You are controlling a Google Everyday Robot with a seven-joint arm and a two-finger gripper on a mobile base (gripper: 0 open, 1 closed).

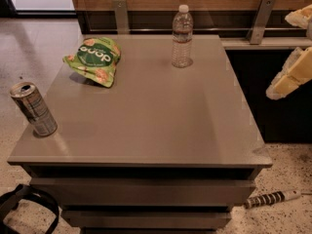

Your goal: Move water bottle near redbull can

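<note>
The water bottle, clear with a white cap, stands upright at the table's far edge, right of centre. The redbull can, slim and silver-grey, stands tilted-looking at the table's near left corner. The two are far apart across the table. My gripper shows as cream-coloured parts at the right edge of the view, off the table's right side, level with the bottle but well to its right. It holds nothing that I can see.
A green snack bag lies at the far left of the grey table. A wooden wall with metal brackets runs behind the table. A black strap and a striped stick lie on the floor.
</note>
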